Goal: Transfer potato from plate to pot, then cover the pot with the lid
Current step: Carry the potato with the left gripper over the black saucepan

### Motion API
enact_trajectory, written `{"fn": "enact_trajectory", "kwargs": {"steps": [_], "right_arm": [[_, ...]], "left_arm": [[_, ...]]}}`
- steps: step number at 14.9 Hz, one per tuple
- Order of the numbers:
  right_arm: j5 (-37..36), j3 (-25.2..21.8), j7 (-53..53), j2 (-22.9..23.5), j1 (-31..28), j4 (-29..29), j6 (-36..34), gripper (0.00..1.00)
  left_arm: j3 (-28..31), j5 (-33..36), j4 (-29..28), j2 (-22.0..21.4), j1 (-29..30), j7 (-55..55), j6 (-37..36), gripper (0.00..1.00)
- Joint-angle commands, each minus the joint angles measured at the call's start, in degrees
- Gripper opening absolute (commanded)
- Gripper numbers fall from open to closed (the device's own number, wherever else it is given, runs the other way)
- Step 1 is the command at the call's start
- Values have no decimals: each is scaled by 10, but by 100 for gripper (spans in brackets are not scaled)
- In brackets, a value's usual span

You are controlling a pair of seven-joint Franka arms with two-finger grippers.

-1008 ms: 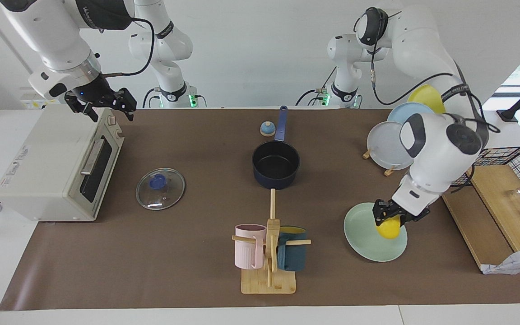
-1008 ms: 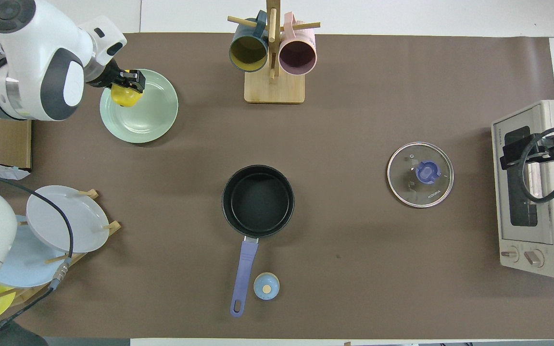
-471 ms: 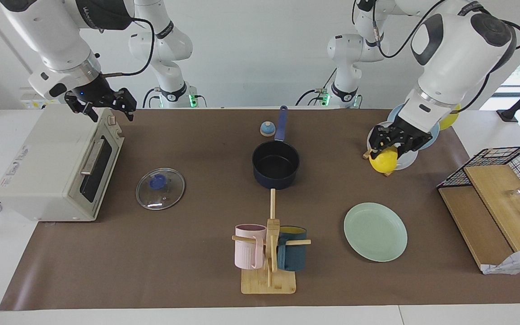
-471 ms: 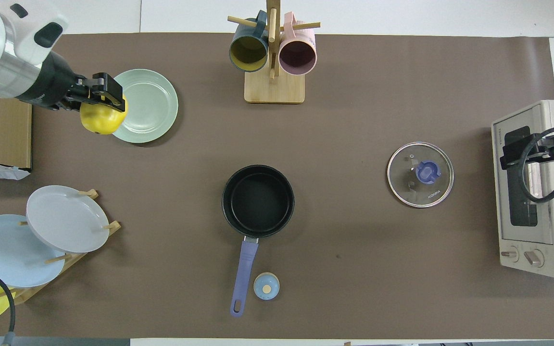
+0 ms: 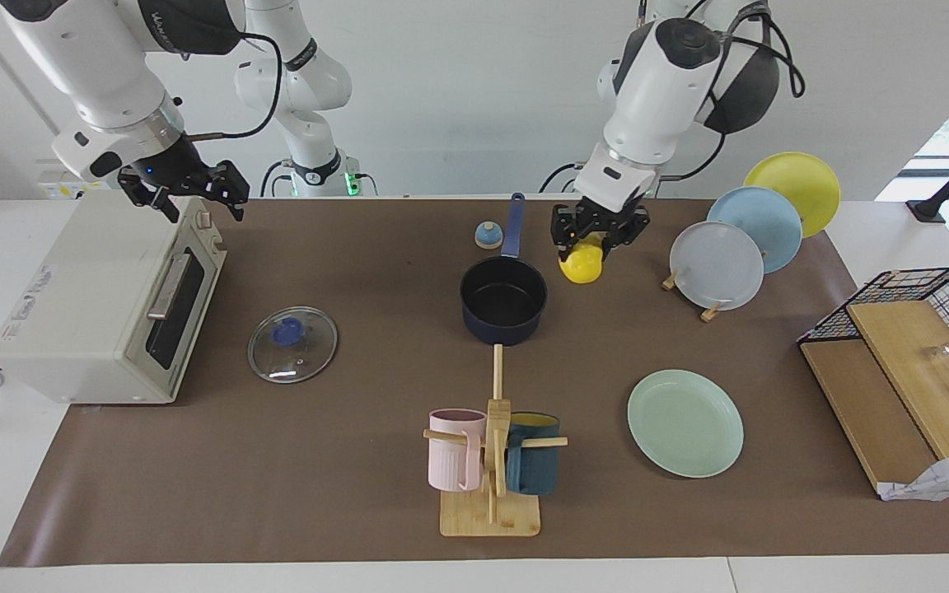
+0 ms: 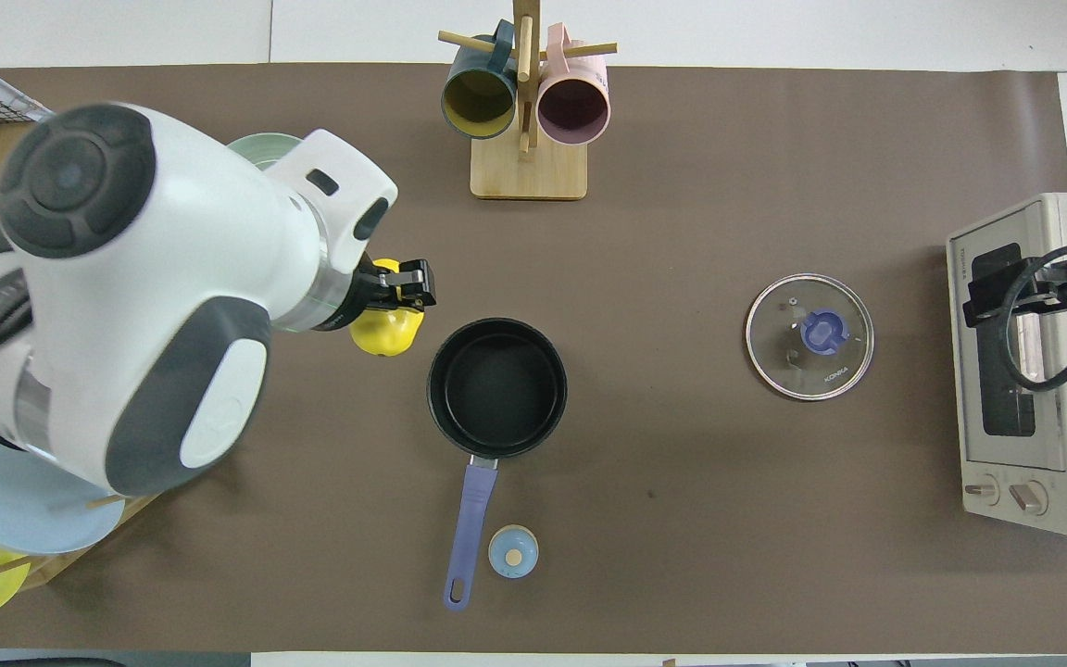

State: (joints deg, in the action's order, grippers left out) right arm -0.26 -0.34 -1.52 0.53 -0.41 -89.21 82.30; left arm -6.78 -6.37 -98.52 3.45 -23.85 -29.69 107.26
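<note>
Your left gripper (image 5: 597,237) clenches the small bright-yellow oval potato (image 5: 581,263) just beside the round navy pot's (image 5: 504,300) rim; pot's empty. Right gripper (image 5: 191,191) hangs open over the toaster oven (image 5: 104,305).

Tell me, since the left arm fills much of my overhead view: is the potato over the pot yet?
Observer: Not yet. The facing view shows the left gripper holding the potato well up in the air, beside the pot toward the left arm's end of the table.
Operator: Is the plate empty?
Observer: Yes, the plate lies bare.
Operator: And the right gripper?
Observer: The right gripper waits, open, above the toaster oven.
</note>
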Motion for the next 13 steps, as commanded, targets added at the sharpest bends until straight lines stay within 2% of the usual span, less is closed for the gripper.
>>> {"fn": "enact_trajectory", "kwargs": {"steps": [1, 4, 6, 13], "right_arm": [[9, 4, 6, -14, -7, -18, 8, 100], [9, 4, 6, -14, -7, -18, 8, 100], [9, 4, 6, -14, -7, -18, 8, 100], [9, 4, 6, -14, -7, -17, 8, 100]], "left_arm": [[11, -7, -105, -40, -34, -24, 80, 0], [12, -7, -155, -21, -66, -43, 169, 0], [12, -2, -181, -18, -79, -44, 203, 0], [12, 25, -199, 32, -105, -74, 265, 0]]}}
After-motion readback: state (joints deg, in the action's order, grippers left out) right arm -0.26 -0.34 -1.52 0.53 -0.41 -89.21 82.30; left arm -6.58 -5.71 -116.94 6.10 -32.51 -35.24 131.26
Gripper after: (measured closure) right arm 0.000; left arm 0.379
